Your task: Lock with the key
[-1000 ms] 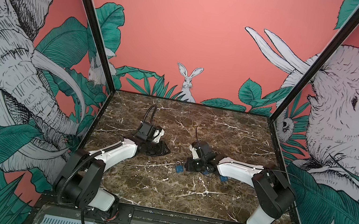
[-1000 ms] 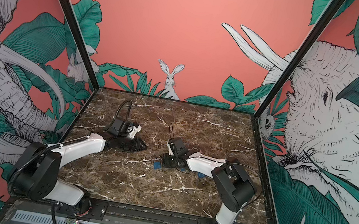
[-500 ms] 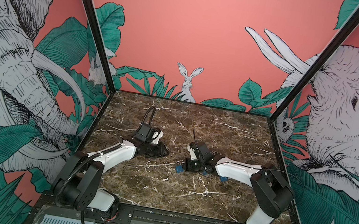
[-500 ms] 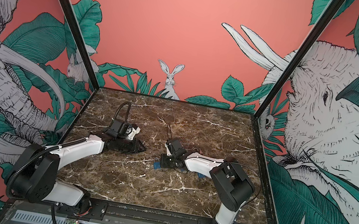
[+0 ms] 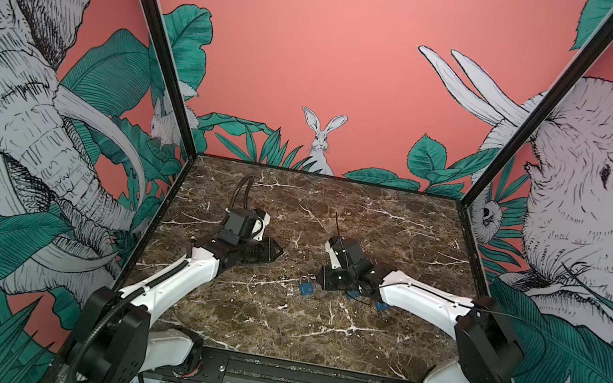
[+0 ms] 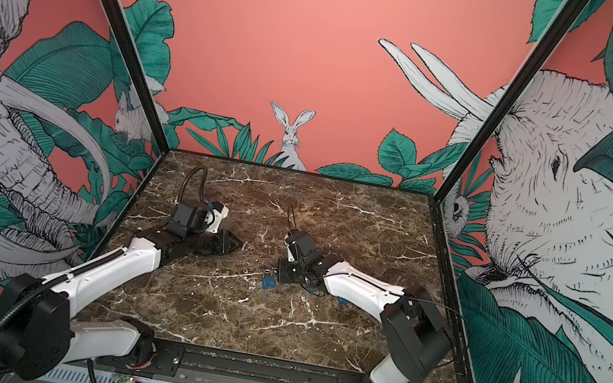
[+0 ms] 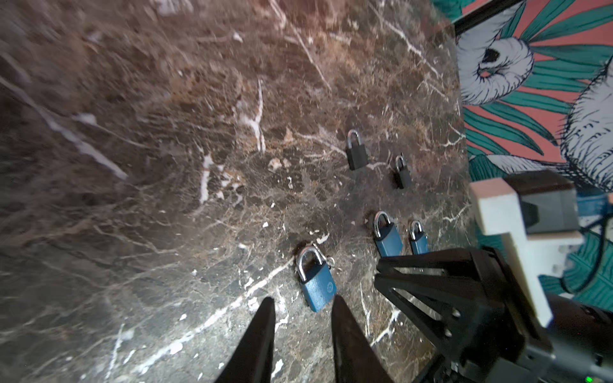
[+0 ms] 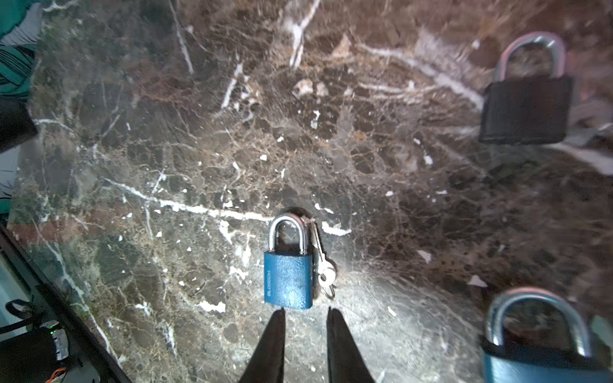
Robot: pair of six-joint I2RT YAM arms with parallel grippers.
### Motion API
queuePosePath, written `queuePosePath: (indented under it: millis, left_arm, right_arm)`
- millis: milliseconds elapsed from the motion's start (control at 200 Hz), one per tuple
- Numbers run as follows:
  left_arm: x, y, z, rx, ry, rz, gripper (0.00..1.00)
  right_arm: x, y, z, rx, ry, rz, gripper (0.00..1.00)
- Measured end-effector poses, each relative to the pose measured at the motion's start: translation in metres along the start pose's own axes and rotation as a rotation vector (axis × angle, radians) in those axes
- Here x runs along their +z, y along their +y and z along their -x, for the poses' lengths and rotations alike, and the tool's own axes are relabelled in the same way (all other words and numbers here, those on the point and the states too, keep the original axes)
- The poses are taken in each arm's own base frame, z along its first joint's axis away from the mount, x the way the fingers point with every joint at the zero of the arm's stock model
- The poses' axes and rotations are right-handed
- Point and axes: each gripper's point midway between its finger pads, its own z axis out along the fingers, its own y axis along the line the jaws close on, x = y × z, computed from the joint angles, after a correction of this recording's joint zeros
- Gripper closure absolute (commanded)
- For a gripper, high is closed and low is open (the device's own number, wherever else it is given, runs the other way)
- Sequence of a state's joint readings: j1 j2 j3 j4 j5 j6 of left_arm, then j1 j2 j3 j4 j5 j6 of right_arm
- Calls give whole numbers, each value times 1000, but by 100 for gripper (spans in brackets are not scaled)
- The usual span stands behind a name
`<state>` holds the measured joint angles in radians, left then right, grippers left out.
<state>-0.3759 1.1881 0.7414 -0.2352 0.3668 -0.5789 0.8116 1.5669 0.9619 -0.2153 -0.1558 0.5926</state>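
Right claw [image 8: 305,310] parted, empty, just beside blue padlock [image 8: 288,280]; key [image 8: 324,267] alongside.

Top views are bright and sharp; wrist views are darker, blurry at the edges, with shine on the table [image 8: 365,298].

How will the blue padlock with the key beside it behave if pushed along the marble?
Lying flat, the blue padlock probably slides rather than rolls or tips. Its steel shackle and blocky body suggest stiff and heavy for its size. The small key alongside may shift separately.
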Motion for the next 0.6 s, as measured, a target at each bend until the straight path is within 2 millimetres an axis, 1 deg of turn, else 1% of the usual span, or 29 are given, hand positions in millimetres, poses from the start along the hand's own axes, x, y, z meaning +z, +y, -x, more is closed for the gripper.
queuePosePath:
  millis: [50, 130, 230, 265, 355, 390, 420, 435, 525, 560, 600]
  left_arm:
    - [-9, 0, 10, 17, -57, 22, 65]
    - [-25, 1, 26, 56, -158, 65, 58]
    - [-43, 3, 45, 103, -273, 119, 47]
    - [-49, 5, 51, 117, -309, 145, 44]
    - [-57, 11, 62, 160, -367, 202, 37]
    - [-58, 14, 65, 173, -379, 225, 34]
    - [-58, 17, 67, 184, -386, 244, 30]
    - [-58, 19, 69, 187, -392, 255, 30]
    - [-55, 30, 74, 206, -403, 316, 25]
    - [-53, 35, 76, 208, -401, 340, 22]
    - [-50, 41, 78, 211, -397, 371, 21]
  right_arm:
    - [-12, 1, 9, -26, -40, -11, 75]
    - [-31, 0, 24, -72, -109, -39, 72]
    - [-54, -10, 41, -129, -190, -94, 63]
    - [-62, -15, 49, -140, -221, -116, 56]
    - [-88, -37, 70, -160, -322, -185, 30]
    - [-99, -48, 77, -166, -368, -222, 19]
    - [-108, -58, 81, -161, -406, -251, 5]
    - [-112, -62, 83, -166, -422, -268, 2]
    - [-134, -94, 90, -157, -517, -370, 1]
    - [-139, -107, 91, -148, -537, -409, 1]
    - [-142, -122, 91, -136, -548, -451, 1]
